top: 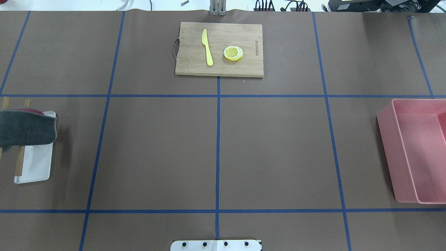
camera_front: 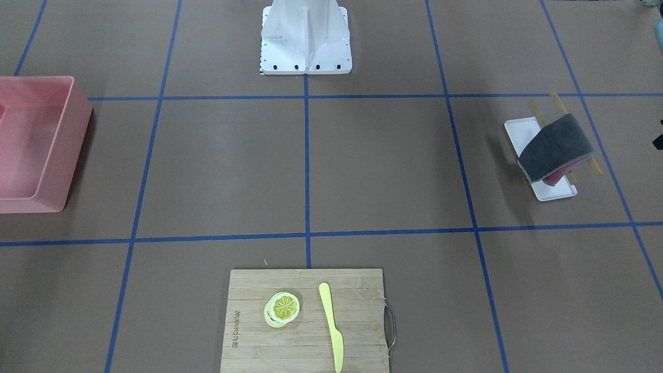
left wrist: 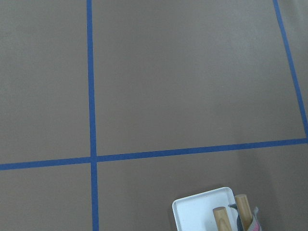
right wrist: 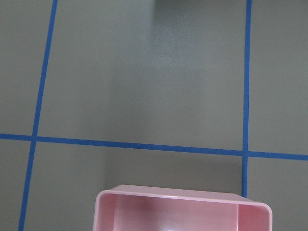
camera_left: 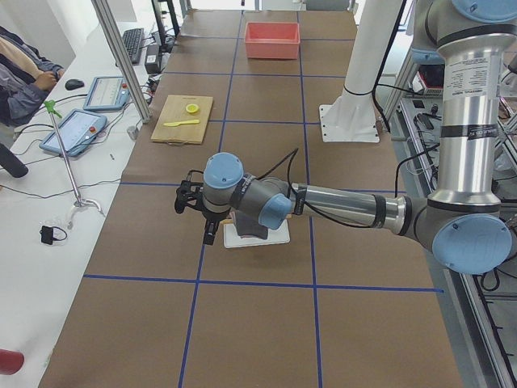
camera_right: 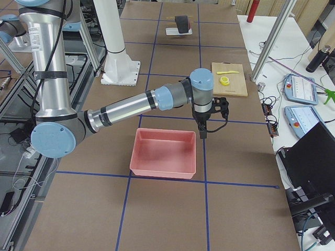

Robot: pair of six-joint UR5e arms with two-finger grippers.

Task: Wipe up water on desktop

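Left pincer [camera_left: 184, 199] over desktop [camera_left: 145, 242], near white tray [camera_left: 275, 237]

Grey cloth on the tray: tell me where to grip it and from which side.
Probably the raised middle of the cloth, where it arches over the two sticks, coming straight down from above. Its hanging edges lie close to the tray, leaving the fingers little room there. The left gripper hovers near it.

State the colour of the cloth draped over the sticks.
The cloth is dark grey; clearest in the exterior front-facing view.
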